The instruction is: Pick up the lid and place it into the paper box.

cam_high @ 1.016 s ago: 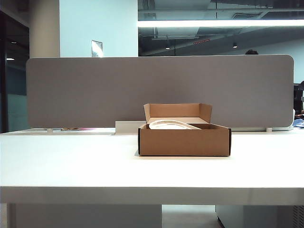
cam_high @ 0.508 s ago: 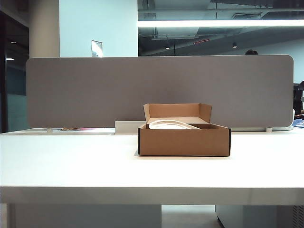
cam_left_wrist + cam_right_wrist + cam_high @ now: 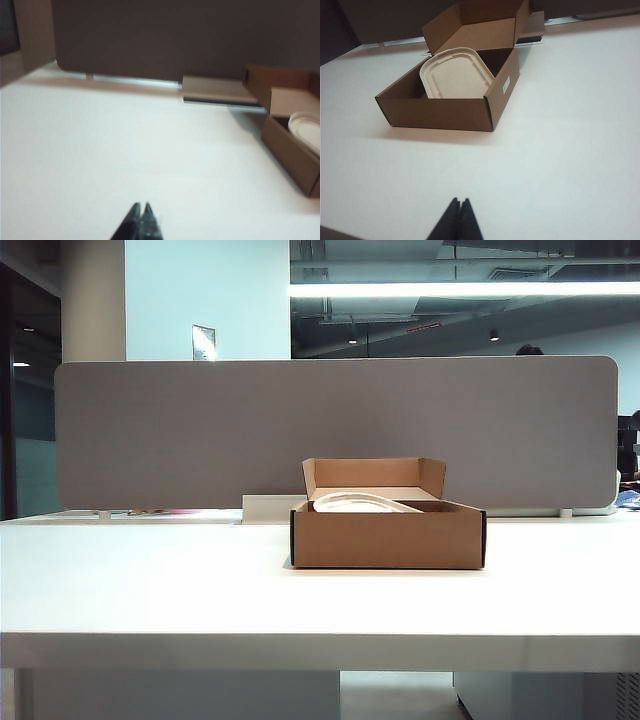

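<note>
White tabletop [image 3: 150, 590] backed by a grey partition [image 3: 200, 430] carries the paper box [image 3: 388, 536], and the lid [image 3: 454, 76] leans tilted inside it. Both the left gripper [image 3: 140, 206], with the box at its two o'clock, and the right gripper [image 3: 459, 201], with the box at twelve o'clock, hang clenched and empty over bare table, well apart from the box.
</note>
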Motion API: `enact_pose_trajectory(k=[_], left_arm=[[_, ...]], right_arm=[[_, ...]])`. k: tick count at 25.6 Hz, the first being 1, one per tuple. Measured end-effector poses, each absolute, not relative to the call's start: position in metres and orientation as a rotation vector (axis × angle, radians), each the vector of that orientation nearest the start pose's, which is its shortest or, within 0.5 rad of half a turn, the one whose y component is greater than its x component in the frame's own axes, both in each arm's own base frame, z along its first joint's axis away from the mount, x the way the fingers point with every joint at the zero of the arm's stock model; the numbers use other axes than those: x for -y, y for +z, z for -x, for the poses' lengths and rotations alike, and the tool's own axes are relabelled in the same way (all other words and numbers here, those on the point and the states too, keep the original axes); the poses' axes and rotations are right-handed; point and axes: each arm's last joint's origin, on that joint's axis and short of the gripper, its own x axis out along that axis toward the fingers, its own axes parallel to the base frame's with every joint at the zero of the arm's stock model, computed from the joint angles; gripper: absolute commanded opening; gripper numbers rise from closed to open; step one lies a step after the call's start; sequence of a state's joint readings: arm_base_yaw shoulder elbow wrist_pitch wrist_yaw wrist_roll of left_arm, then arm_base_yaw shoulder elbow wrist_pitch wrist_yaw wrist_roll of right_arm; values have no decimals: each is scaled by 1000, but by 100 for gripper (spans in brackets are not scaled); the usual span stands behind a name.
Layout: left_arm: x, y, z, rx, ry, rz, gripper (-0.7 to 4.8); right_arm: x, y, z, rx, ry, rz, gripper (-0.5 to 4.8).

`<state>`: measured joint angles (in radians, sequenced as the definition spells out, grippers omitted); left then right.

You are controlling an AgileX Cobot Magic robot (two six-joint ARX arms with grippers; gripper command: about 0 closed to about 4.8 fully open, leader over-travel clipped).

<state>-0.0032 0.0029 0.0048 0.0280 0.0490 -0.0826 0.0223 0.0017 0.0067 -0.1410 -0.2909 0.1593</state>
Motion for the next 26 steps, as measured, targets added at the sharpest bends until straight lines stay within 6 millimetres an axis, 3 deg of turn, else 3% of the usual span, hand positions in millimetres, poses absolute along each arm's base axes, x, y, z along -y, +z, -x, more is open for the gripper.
enact_pose_trajectory(k=[26], left_arm=[[1, 158, -97, -70, -17, 82, -5]], right_arm=[[-10, 152, -95, -160, 301, -176, -8]])
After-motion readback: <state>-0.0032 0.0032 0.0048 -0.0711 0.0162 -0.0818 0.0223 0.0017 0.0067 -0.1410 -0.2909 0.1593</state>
